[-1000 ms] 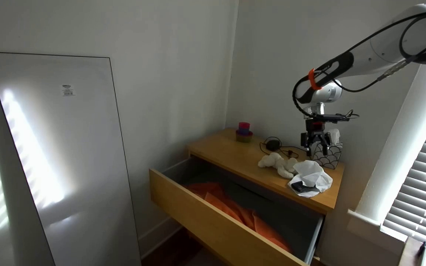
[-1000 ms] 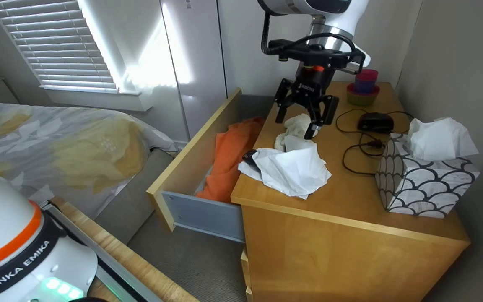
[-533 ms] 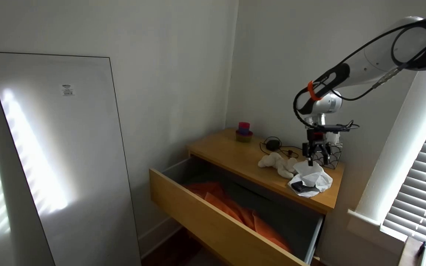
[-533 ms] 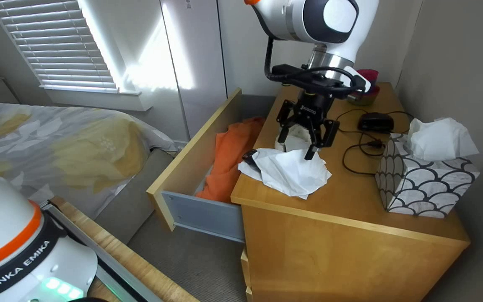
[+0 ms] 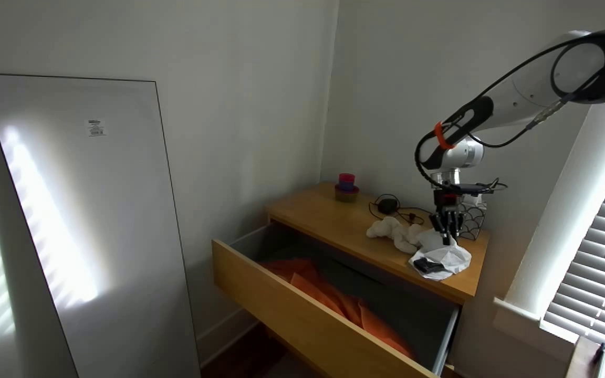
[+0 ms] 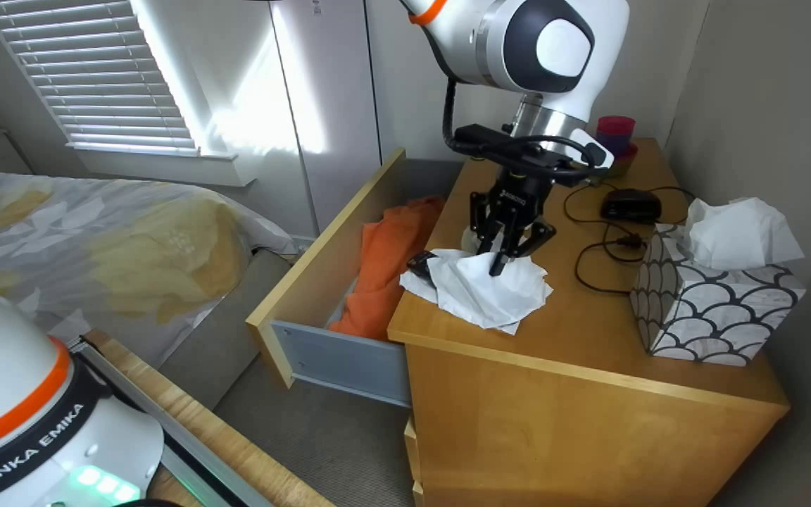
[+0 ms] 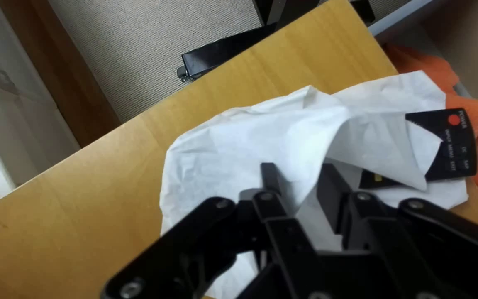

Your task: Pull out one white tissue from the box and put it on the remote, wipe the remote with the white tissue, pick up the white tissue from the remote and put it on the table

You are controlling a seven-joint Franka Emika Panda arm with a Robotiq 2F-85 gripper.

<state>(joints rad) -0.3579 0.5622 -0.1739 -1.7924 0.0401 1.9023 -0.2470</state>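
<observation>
Gripper (image 7: 298, 178) is low over the bench (image 7: 77, 207), jaws either side of a raised fold of white tissue (image 7: 218, 153); can't tell whether they clamp it or stand loose. Remote (image 7: 457, 153) sits partly hidden under the tissue, POWER lettering legible only in the wrist view, just a dark shape in both exterior views. Tissue box (image 5: 473, 220) part-blocked by the gripper in an exterior view.
</observation>
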